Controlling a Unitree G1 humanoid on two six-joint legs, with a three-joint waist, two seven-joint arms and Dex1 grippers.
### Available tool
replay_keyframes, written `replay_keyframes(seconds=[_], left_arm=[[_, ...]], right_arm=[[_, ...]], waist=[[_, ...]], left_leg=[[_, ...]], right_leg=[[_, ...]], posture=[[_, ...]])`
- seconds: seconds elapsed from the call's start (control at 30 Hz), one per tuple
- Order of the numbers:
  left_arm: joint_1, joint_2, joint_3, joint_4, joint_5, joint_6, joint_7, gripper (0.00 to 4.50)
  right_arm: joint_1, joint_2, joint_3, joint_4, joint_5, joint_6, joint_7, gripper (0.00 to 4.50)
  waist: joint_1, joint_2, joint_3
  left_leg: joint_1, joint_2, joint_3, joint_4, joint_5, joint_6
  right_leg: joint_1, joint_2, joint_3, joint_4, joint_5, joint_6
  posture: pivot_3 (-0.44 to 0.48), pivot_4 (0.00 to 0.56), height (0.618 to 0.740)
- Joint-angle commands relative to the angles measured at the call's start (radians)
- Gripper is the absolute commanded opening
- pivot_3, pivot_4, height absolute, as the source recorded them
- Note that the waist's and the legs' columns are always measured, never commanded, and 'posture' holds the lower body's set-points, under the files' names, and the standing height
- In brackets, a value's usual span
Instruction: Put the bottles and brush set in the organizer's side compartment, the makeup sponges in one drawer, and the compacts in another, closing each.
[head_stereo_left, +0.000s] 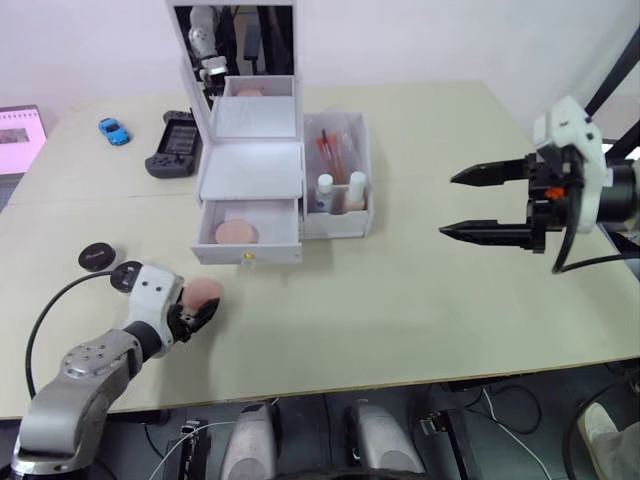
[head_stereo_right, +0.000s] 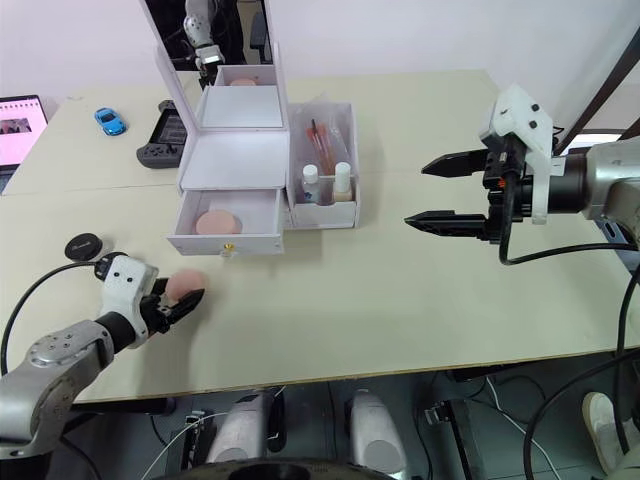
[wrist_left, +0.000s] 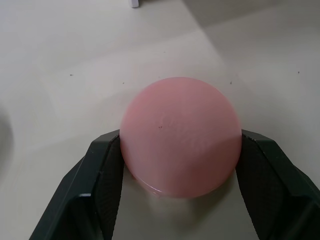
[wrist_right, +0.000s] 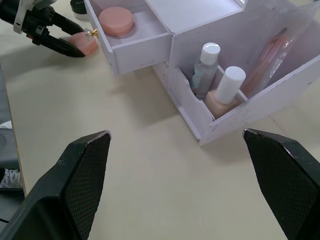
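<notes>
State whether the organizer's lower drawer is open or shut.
Open. The lower drawer is pulled out from the organizer, with one makeup sponge lying inside it.

Place: a robot lab or test room, staged rather than lived in.
Bench: a plain pale bench (head_stereo_left: 420, 300) against a bare white wall.
Cabling: loose cables and plugs on the floor below the right pincer (head_stereo_left: 500, 205).
Props: a toy car (head_stereo_left: 113, 130), a game controller (head_stereo_left: 176, 145) and a laptop (head_stereo_right: 18, 118), all far beyond the left pincer (head_stereo_left: 198, 312).

A pale beige table (head_stereo_left: 420, 300) stands against, apparently, a plain white wall (head_stereo_left: 420, 40).
</notes>
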Motion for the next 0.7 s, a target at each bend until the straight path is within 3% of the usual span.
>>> replay_keyframes(seconds=[0.03,0.23,0.33,0.53,0.7], left_arm=[[-0.017,-0.005,0.110,0.006,-0.026,-0.054,-0.009,2.68],[-0.195,0.001,0.297,0.055,-0.166,-0.103,-0.036,2.68],[-0.339,0.054,0.308,0.057,-0.232,-0.071,-0.047,2.68],[-0.544,0.159,0.149,0.020,-0.357,0.025,-0.162,2.68],[-0.669,0.213,-0.030,0.066,-0.320,0.051,-0.232,2.68]], right_arm=[[-0.031,-0.004,-0.020,-0.009,0.005,-0.015,0.001,4.50],[-0.065,0.023,0.026,0.021,-0.027,-0.046,-0.002,4.50],[-0.077,0.032,0.037,0.039,-0.040,-0.066,0.004,4.50],[-0.052,0.028,0.008,0.035,-0.035,-0.078,0.011,4.50],[0.012,0.020,-0.060,-0.028,-0.008,-0.047,-0.023,4.50]], waist=[[0.000,0.000,0.000],[0.007,0.000,0.000],[0.022,-0.001,0.000],[0.026,-0.001,0.001],[0.022,-0.001,0.000]], left_leg=[[0.000,0.000,0.000,0.000,0.000,0.000],[0.000,0.000,-0.001,0.001,0.000,0.000],[0.000,0.000,0.000,0.002,0.000,0.000],[-0.001,-0.001,0.000,0.003,0.000,0.000],[0.000,-0.001,-0.002,0.003,0.000,0.000]], right_leg=[[0.000,0.000,0.000,0.000,0.000,0.000],[0.001,0.000,-0.001,0.000,0.000,0.000],[0.001,0.000,-0.001,0.000,0.000,0.000],[0.002,0.000,-0.002,0.000,0.001,0.003],[0.003,0.001,-0.003,0.000,0.002,0.004]], posture=[[0.000,0.150,0.740],[0.000,0.150,0.740],[0.000,0.150,0.740],[0.000,0.150,0.740],[0.000,0.150,0.740]])
